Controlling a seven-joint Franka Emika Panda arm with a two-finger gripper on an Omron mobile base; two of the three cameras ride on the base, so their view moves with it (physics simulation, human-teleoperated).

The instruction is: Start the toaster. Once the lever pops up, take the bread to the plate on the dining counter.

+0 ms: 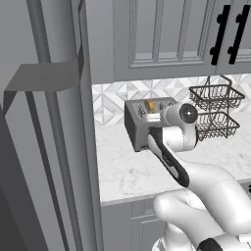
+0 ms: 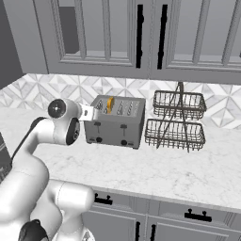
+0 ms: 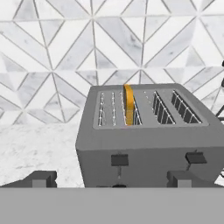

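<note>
**Open gripper held before the toaster front**

The gripper [image 3: 111, 179] is seen with jaws spread wide and nothing held, level with the toaster [image 3: 148, 144] front. The left lever [image 3: 119, 159] lies between the fingertips [image 3: 41, 178]. The bread [image 3: 128, 104] stands upright in a left slot. A two-tier wire basket [image 2: 176, 120] is set beside the toaster on the marble counter [image 2: 141, 169]

toaster [image 1: 142, 125] front and right end hidden behind the arm in the left base view, bread [image 3: 128, 105] mostly sunk in a slot, only its crust edge showing, wire basket rack [image 3: 220, 98] cut off at the hand view's right edge
</note>
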